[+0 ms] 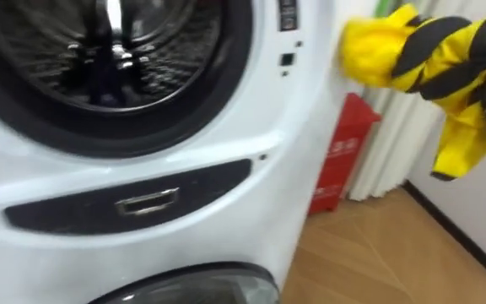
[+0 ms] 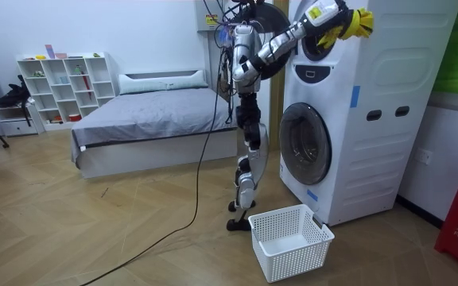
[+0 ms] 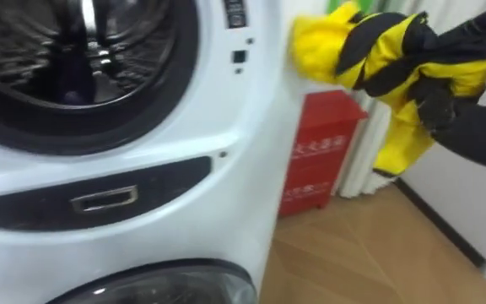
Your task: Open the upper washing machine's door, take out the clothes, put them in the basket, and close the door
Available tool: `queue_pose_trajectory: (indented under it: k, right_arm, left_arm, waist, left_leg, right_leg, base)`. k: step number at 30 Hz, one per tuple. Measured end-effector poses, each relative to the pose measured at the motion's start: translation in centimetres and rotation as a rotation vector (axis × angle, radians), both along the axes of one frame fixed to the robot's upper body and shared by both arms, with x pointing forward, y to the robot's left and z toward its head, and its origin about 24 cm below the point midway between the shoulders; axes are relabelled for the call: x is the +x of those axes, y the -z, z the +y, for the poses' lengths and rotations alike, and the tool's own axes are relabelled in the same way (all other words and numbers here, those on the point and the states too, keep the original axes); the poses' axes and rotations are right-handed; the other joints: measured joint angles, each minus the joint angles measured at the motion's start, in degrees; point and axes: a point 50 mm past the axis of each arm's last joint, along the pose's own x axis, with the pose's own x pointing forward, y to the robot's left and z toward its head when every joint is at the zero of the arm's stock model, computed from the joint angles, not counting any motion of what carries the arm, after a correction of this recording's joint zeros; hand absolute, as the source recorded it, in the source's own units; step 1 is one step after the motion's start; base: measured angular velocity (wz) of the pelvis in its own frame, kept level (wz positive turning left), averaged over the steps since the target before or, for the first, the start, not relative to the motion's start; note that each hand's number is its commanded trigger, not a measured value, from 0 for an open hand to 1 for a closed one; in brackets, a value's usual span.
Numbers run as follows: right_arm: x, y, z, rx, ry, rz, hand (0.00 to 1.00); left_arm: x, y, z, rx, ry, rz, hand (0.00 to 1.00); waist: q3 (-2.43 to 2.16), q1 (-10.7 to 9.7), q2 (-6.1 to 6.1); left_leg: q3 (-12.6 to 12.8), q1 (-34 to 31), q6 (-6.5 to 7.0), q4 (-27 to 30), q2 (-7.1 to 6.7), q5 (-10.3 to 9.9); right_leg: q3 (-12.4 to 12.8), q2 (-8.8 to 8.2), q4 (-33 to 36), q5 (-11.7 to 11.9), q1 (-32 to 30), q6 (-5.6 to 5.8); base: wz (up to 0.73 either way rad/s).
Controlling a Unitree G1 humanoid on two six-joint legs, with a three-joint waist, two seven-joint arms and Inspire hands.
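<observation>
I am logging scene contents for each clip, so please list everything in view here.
garment: one, yellow with black stripes, held up to the right of the upper machine's open drum
upper washing machine: one, white, door open, stacked on the lower one
lower washing machine: one, white, door shut, standing on the floor
basket: one, white, on the floor in front of the machines
box: one, red, by the wall beyond the machines
bed: one, grey, behind the robot
shelf: one, white, against the far wall
floor: wooden
right hand: dark, fingers curled round the garment
</observation>
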Motion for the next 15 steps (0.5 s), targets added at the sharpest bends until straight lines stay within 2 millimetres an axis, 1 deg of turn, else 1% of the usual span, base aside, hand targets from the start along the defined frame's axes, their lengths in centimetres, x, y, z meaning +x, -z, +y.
queue_pose_trajectory:
  k: [2, 3, 4, 5, 6, 7, 8, 9, 10, 11, 12, 13, 14, 15]
  right_arm:
    - [0.1, 2.0, 0.1, 0.054, -0.038, 0.100, 1.00]
    - [0.1, 2.7, 0.3, 0.080, -0.056, 0.130, 1.00]
    - [0.3, 4.5, 0.8, 0.114, -0.086, 0.208, 1.00]
    - [0.4, 6.5, 1.3, 0.139, -0.105, 0.301, 1.00]
    - [0.3, 7.7, 1.6, 0.158, -0.114, 0.354, 1.00]
    - [0.3, 10.1, 2.0, 0.174, -0.123, 0.467, 1.00]
    - [0.2, 12.2, 2.2, 0.176, -0.122, 0.578, 1.00]
    - [0.0, 13.3, 2.2, 0.185, -0.121, 0.628, 1.00]
    - [-0.4, 15.1, 2.3, 0.206, -0.111, 0.718, 1.00]
    - [-0.9, 16.6, 2.3, 0.225, -0.106, 0.792, 1.00]
    - [-1.0, 17.2, 2.3, 0.235, -0.106, 0.819, 1.00]
    - [-1.4, 18.4, 2.3, 0.250, -0.101, 0.873, 1.00]
    - [-1.8, 19.9, 2.2, 0.255, -0.085, 0.933, 1.00]
    - [-2.1, 20.6, 2.1, 0.261, -0.070, 0.964, 1.00]
  left_arm:
    - [1.5, 0.0, 0.0, 0.004, 0.043, -0.013, 0.00]
    - [1.8, 0.0, -0.1, 0.006, 0.054, -0.015, 0.00]
    - [2.6, 0.0, -0.1, 0.008, 0.082, -0.019, 0.00]
    - [3.4, 0.1, -0.4, 0.008, 0.106, -0.019, 0.00]
    - [3.8, 0.1, -0.6, 0.004, 0.120, -0.020, 0.00]
    - [4.6, 0.3, -1.1, -0.007, 0.153, -0.021, 0.00]
    - [5.4, 0.4, -1.8, -0.021, 0.183, -0.030, 0.00]
    - [5.8, 0.5, -2.1, -0.031, 0.190, -0.038, 0.00]
    - [6.5, 0.6, -2.7, -0.050, 0.194, -0.057, 0.00]
    - [7.1, 0.6, -3.1, -0.064, 0.200, -0.072, 0.00]
    - [7.4, 0.6, -3.2, -0.067, 0.206, -0.077, 0.00]
    - [7.7, 0.6, -3.4, -0.072, 0.215, -0.079, 0.00]
    - [7.7, 0.7, -3.4, -0.078, 0.206, -0.066, 0.00]
    - [7.7, 0.7, -3.3, -0.082, 0.199, -0.063, 0.00]
  waist:
    - [0.02, 0.30, 0.12]
    - [0.04, 0.45, 0.16]
    - [-0.02, 0.50, 0.30]
    - [-0.18, 0.53, 0.69]
    - [-0.18, 0.73, 0.93]
    - [-0.02, 0.82, 1.36]
    - [0.29, 0.71, 2.09]
    - [0.24, 0.71, 2.34]
    - [0.30, 0.39, 3.16]
    - [0.27, -0.18, 4.10]
    - [0.38, -0.32, 4.54]
    - [0.26, -0.66, 5.21]
    - [0.17, -1.49, 5.43]
    - [0.21, -1.96, 5.50]
  left_leg:
    - [1.93, 0.14, -0.12, -0.05, 0.57, -0.21]
    - [2.42, 0.15, -0.20, -0.04, 0.68, -0.26]
    - [3.79, 0.26, -0.41, -0.04, 0.95, -0.41]
    - [5.49, 0.27, -0.61, -0.06, 1.49, -0.75]
    - [6.25, 0.31, -0.69, -0.07, 1.69, -0.83]
    - [7.26, 0.55, -0.75, -0.09, 1.80, -0.88]
    - [8.67, 1.04, -0.83, -0.11, 2.04, -1.14]
    - [9.49, 1.21, -0.82, -0.11, 2.19, -1.30]
    - [10.64, 1.34, -0.83, -0.13, 2.29, -1.38]
    - [11.51, 1.28, -0.83, -0.23, 2.30, -1.39]
    - [11.97, 1.28, -0.83, -0.23, 2.35, -1.39]
    - [12.91, 1.17, -0.85, -0.19, 2.55, -1.40]
    - [12.78, 1.08, -0.89, -0.14, 2.69, -1.42]
    - [12.83, 1.07, -0.91, -0.13, 2.71, -1.43]
  right_leg:
    - [2.34, 0.38, 0.75, 0.09, -0.91, 0.01]
    - [2.92, 0.49, 0.80, 0.15, -1.06, 0.01]
    - [4.41, 0.86, 0.98, 0.33, -1.54, -0.01]
    - [6.04, 1.44, 1.29, 0.70, -2.36, -0.01]
    - [6.66, 1.66, 1.43, 0.83, -2.69, 0.00]
    - [7.77, 1.84, 1.58, 0.94, -2.98, -0.01]
    - [9.11, 2.12, 1.58, 1.09, -3.03, 0.05]
    - [9.61, 2.27, 1.56, 1.21, -3.10, 0.07]
    - [10.61, 2.44, 1.57, 1.36, -3.38, 0.11]
    - [11.31, 2.56, 1.77, 1.42, -3.98, 0.13]
    - [11.70, 2.63, 1.78, 1.52, -4.13, 0.19]
    - [12.82, 2.97, 1.82, 1.86, -4.69, 0.20]
    - [13.49, 3.23, 1.72, 2.09, -4.91, 0.08]
    - [13.49, 3.28, 1.70, 2.12, -4.91, 0.07]
  base:
    - [-0.47]
    - [-0.51]
    - [-0.65]
    - [-0.68]
    - [-0.65]
    - [-0.55]
    - [-0.56]
    - [-0.55]
    - [-0.50]
    - [-0.44]
    - [-0.46]
    - [-0.46]
    - [-0.39]
    - [-0.15]
